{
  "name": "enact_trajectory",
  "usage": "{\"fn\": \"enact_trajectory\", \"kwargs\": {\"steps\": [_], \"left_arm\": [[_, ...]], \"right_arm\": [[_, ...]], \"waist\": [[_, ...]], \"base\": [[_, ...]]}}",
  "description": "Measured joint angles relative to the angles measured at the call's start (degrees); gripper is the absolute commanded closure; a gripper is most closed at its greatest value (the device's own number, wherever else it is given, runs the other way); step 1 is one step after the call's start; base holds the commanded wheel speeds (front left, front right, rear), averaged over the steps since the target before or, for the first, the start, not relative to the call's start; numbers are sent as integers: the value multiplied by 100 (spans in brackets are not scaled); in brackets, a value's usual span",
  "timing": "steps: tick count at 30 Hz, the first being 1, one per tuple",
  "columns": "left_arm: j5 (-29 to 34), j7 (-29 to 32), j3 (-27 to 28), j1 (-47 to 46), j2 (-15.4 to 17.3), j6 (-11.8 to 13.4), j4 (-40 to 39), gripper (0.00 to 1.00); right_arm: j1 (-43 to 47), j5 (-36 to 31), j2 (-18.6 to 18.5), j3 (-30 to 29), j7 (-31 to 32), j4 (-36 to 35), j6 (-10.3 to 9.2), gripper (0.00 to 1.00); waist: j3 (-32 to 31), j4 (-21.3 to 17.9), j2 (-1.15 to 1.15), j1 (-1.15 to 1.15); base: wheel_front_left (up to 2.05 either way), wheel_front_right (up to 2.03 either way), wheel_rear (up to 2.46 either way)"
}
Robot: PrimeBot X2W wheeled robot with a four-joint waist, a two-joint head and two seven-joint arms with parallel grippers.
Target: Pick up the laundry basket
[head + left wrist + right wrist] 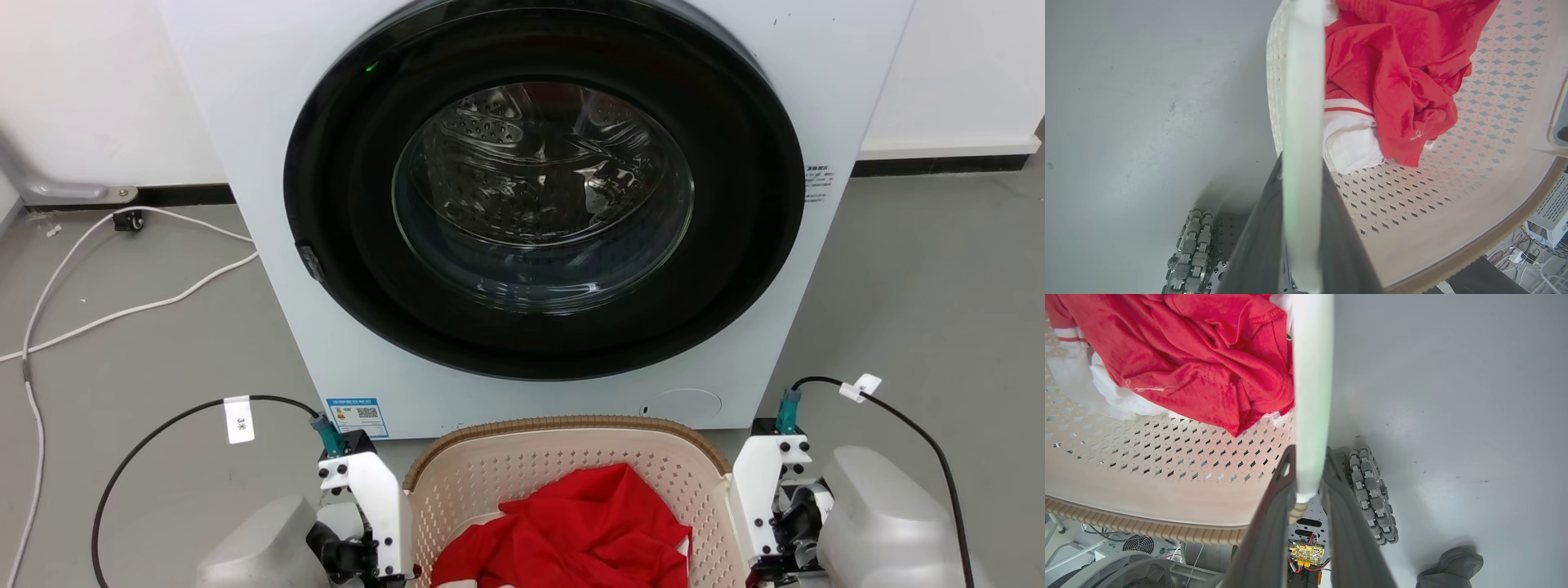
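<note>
The cream laundry basket (563, 469), with perforated walls and a brown woven-look rim, sits at the bottom centre of the head view, in front of the washer. Red and white clothes (584, 531) lie inside it. My left gripper (1302, 163) is shut on the basket's white left handle (1302, 81), one dark finger on each side of it. In the same way my right gripper (1308, 451) is shut on the white right handle (1312, 367). In the head view both wrists (371, 510) (767, 506) flank the basket. Whether the basket touches the floor cannot be told.
A white front-loading washer (539, 204) with its round dark door shut stands right behind the basket. White cables (122, 310) trail over the grey floor at left. My base's roller wheels (1372, 494) (1192, 245) lie below the basket's near rim. A grey shoe is on the floor.
</note>
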Motion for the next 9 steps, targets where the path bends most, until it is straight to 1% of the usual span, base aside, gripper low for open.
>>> {"fn": "enact_trajectory", "kwargs": {"steps": [9], "left_arm": [[-43,-76,-19,14,10,0,0,100]], "right_arm": [[9,-102,15,-97,0,0,0,100]], "waist": [[18,-29,0,0]], "base": [[0,0,0]]}}
